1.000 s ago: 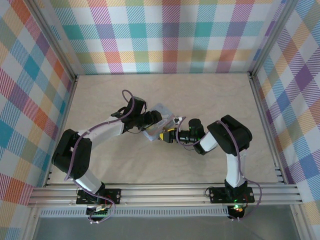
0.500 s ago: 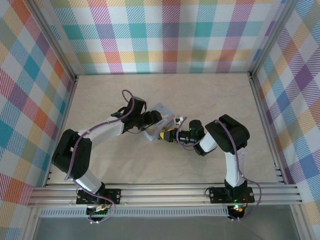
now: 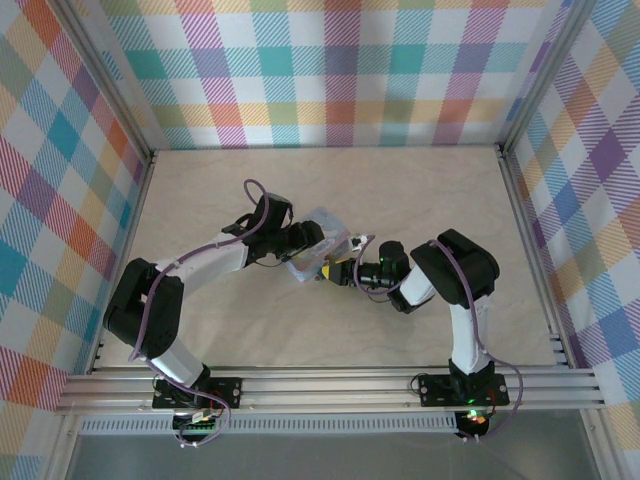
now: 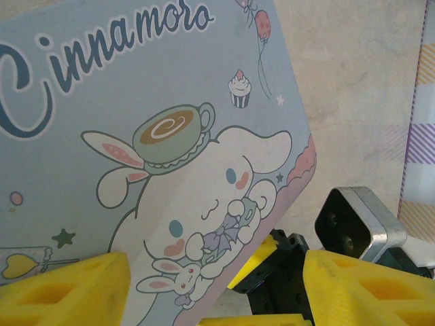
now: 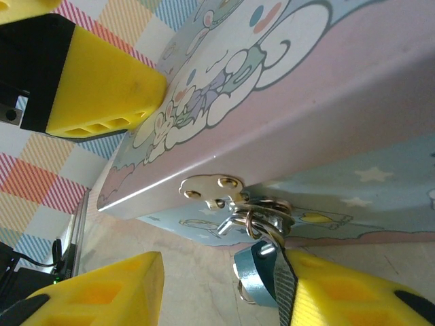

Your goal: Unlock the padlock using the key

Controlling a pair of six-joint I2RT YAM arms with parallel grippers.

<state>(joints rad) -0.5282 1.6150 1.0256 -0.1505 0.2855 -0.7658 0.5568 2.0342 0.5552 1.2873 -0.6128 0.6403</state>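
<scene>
Overhead, both arms are bent at the elbow and reach inward. The left gripper (image 3: pixel 303 243) and right gripper (image 3: pixel 336 272) meet at one tin (image 3: pixel 325 222).

From the left wrist, the left jaws stand apart and clamp nothing. The tin's printed lid lies behind one jaw and ends in the gap between them.

From the right wrist, the right jaws are likewise apart and hold nothing. One padlock (image 5: pixel 262 273) hangs between them from the tin's hasp (image 5: pixel 207 189), right against one finger (image 5: pixel 340 292) and clear of the other. A bunch of rings (image 5: pixel 266 212) sits at its shackle; whether a key is among them I cannot tell.
</scene>
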